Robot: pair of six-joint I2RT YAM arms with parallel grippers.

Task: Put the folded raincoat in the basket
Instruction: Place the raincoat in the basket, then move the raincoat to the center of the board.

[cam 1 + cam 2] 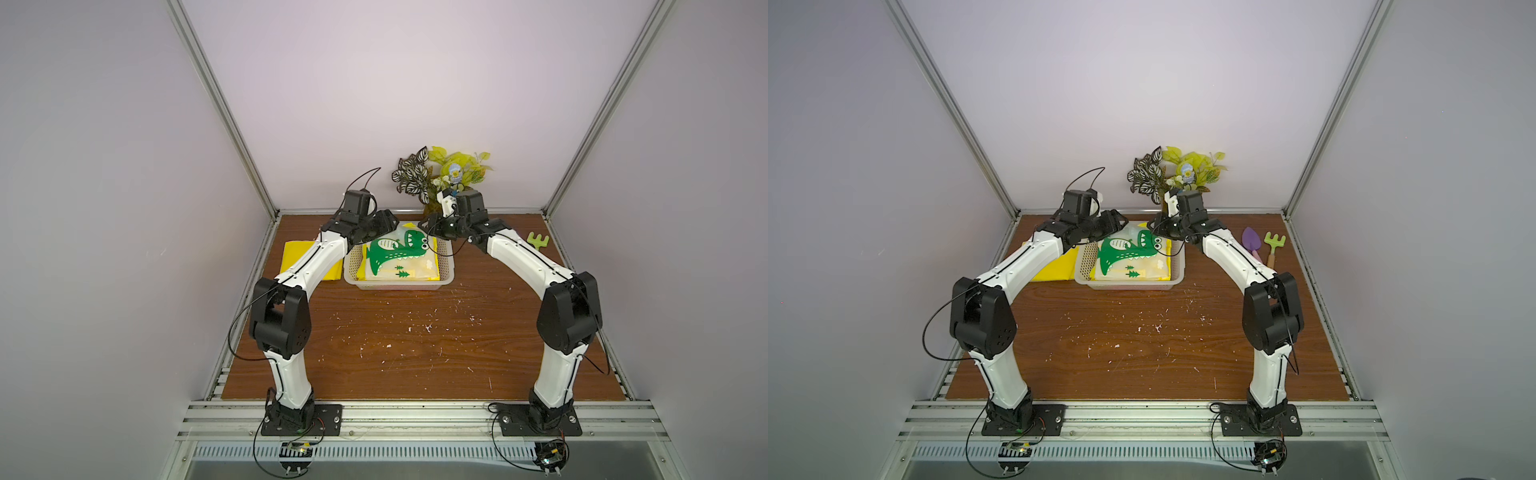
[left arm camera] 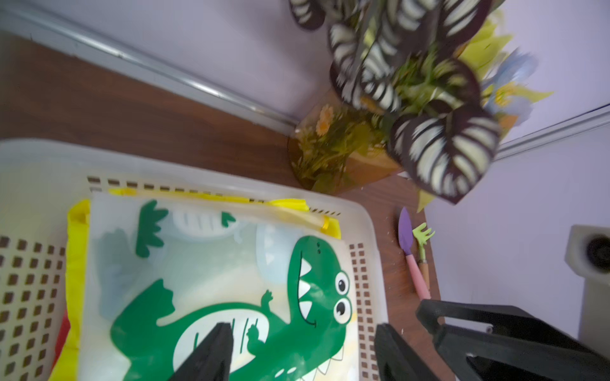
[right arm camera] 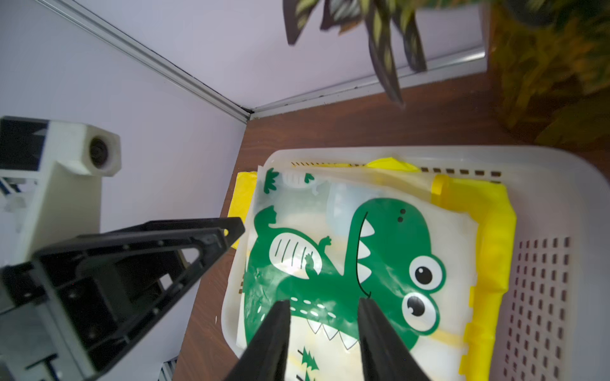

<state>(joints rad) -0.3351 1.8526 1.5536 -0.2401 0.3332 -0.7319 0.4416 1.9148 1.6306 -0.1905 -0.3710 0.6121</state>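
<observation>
From my console, both top views hang high over the near edge of the surface (image 1: 415, 340). They face down toward the far edge, far enough back to take in all of it, and they nearly coincide. My left wrist camera sits close above the basket (image 2: 165, 165), looking toward the far right corner. My right wrist camera sits just as close, facing the far left corner. Both share the raincoat (image 2: 204, 264) and plant (image 2: 412, 82).
</observation>
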